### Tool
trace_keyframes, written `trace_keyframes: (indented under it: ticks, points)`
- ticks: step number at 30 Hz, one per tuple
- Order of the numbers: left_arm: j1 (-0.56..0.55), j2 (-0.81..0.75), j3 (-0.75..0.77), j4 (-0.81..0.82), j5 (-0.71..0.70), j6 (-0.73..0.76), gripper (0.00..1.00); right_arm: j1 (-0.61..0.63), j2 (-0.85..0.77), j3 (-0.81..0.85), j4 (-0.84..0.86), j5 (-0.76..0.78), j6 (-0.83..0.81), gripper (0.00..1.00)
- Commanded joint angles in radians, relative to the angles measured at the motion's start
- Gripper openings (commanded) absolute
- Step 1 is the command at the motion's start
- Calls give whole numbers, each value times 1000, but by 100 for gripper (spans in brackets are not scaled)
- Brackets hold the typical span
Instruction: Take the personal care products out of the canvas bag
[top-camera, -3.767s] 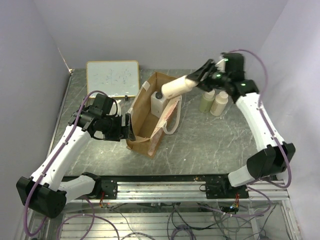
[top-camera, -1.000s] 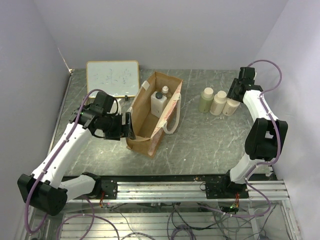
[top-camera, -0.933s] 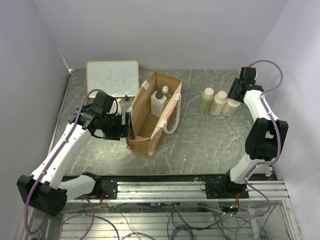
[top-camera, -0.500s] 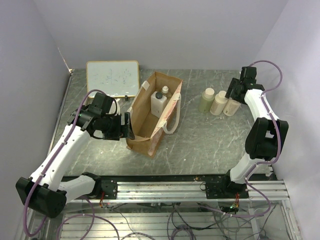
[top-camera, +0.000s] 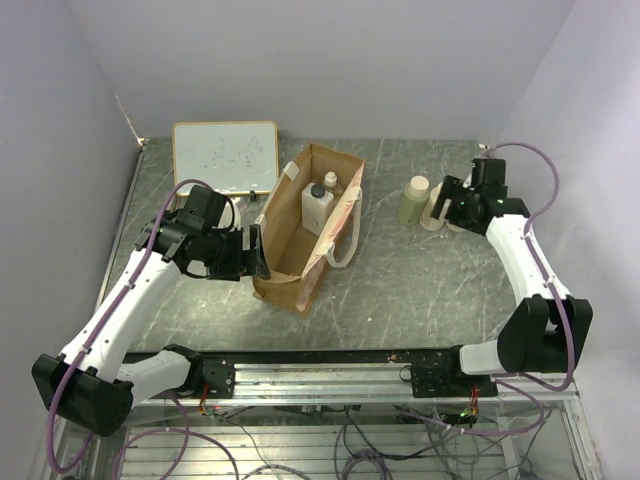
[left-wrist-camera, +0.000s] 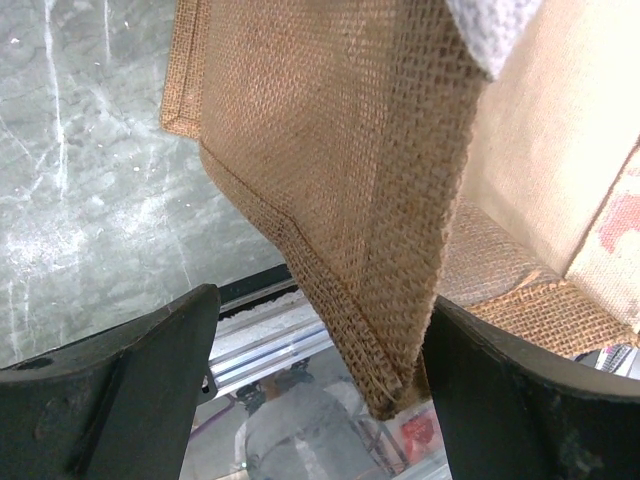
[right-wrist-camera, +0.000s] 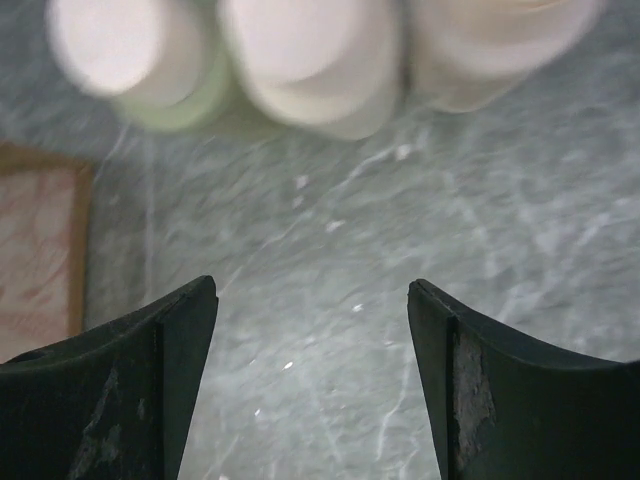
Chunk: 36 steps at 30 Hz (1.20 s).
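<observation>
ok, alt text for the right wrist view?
Three round-capped bottles stand side by side, blurred, along the top edge on a grey marbled table. The right end effector is open and empty below them, and an edge of the canvas bag shows at left.

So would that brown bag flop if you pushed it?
Probably floppy: the canvas bag is woven cloth, its strap handle drooping. It stands tall, so a push might tip it, though the left tool straddling its wall may steady it.
</observation>
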Motion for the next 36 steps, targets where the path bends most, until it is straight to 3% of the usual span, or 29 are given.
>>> trace_keyframes:
  ticks: [1,8,17,25,36]
  points:
    - [-5,3,-15,9,46,-1,90,137,-66,-1,5,-70,40,77]
    - [-5,21,-10,16,54,7,90,344,-18,266,2,-67,14,78]
    - [-5,19,-11,17,47,2,90,692,307,669,-134,10,-172,79]
    - [-5,18,-2,2,27,4,90,726,555,883,-285,40,-281,79]
    - [-5,15,7,-22,2,4,90,733,707,943,-303,41,-342,74]
